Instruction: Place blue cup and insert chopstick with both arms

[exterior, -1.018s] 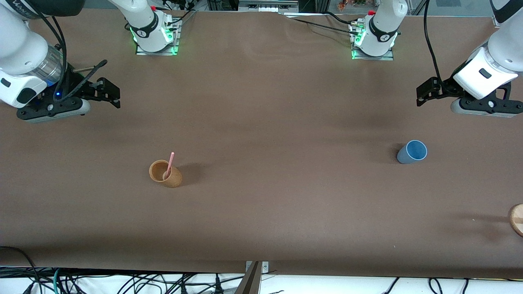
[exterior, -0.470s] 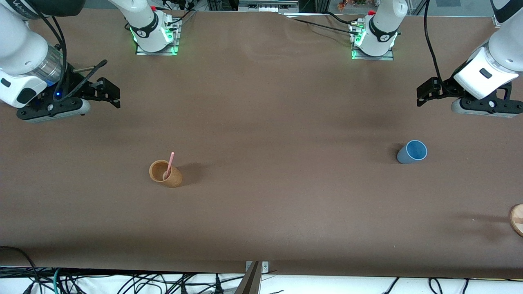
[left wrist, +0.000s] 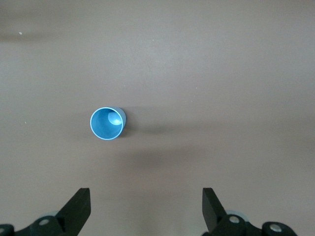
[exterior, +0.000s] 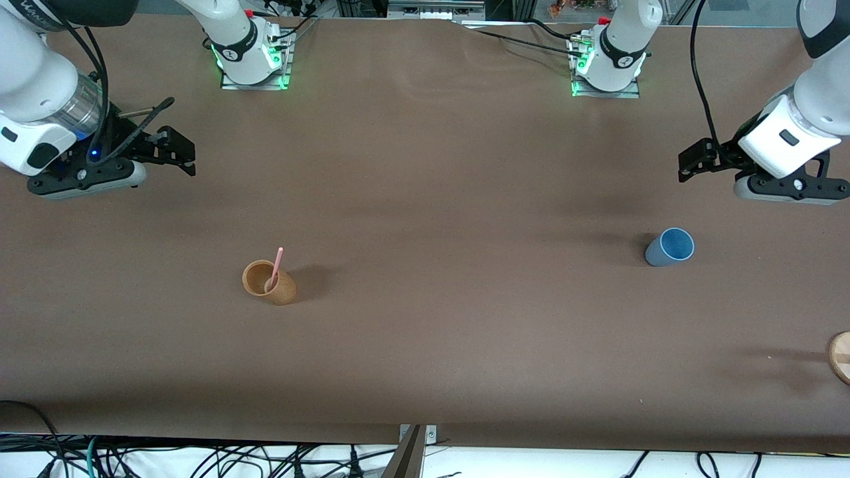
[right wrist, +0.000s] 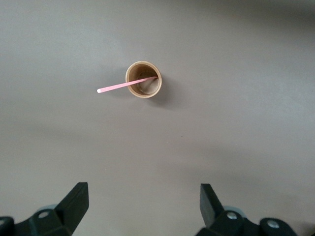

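The blue cup (exterior: 669,247) stands upright on the table (exterior: 451,332) toward the left arm's end; the chopstick (exterior: 275,267) leans inside the orange-brown cup (exterior: 268,282) toward the right arm's end.

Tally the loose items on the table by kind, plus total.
Cups: 2, the blue cup and the orange-brown cup
Chopsticks: 1, the chopstick, standing in the orange-brown cup
Wooden discs: 1, the wooden disc, cut off by the table's edge
Total: 4

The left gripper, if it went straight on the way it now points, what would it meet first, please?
Probably bare table. The left gripper is open and points down at the brown surface; the blue cup stands upright off its centre line, nearer one finger, so it would likely miss it, though depth is unclear.
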